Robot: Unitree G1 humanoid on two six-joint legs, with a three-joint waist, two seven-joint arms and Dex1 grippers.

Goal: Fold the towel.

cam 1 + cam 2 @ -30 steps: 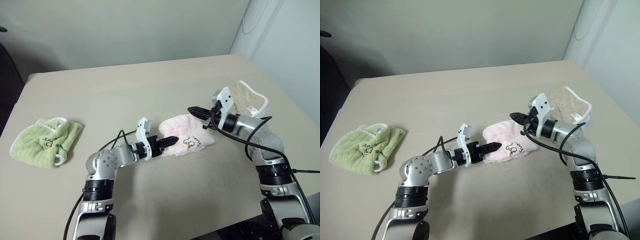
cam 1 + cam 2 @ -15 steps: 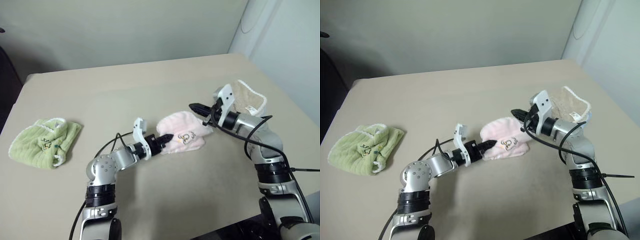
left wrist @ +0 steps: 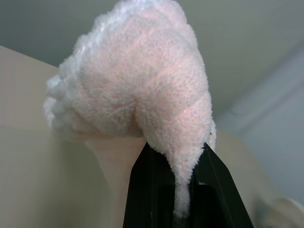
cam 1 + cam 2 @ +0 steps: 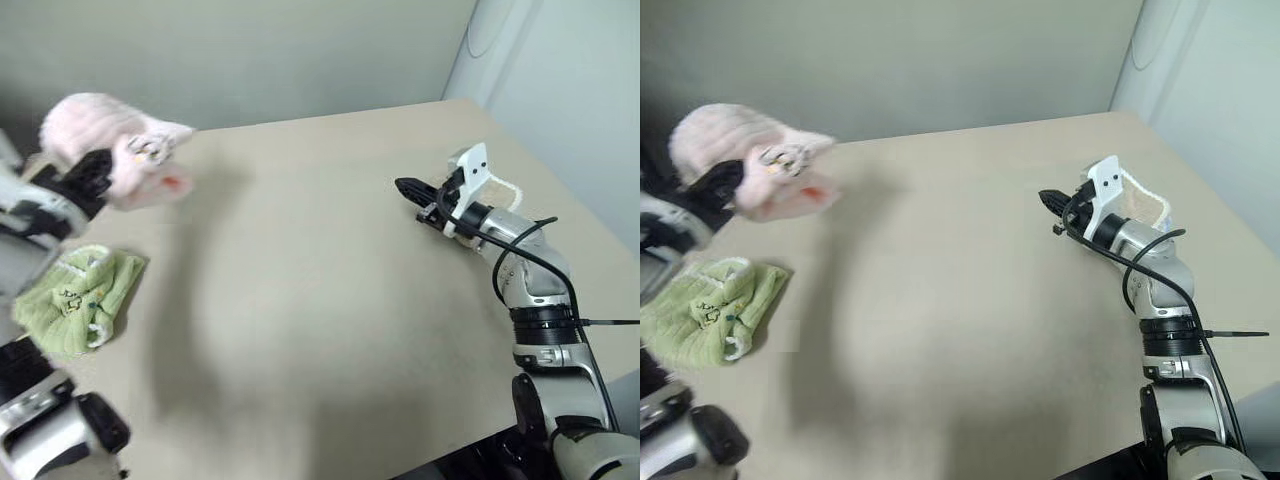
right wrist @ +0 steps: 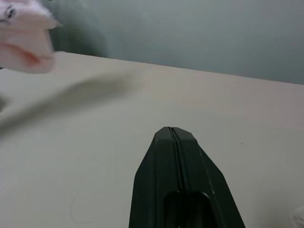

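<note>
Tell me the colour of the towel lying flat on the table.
Light green, with white edging: the light green terry towel shows best in the left eye view.

1. My right arm [image 4: 535, 300] is built of silver-grey metal segments with black ribbed joint rings.
2. A black cable loops loosely along it, from the wrist down past the elbow.
3. A white plastic bracket sits on the wrist behind the right claw [image 4: 404, 186].
4. Both claws end in two tapered matt black fingers [image 3: 152, 190].
</note>
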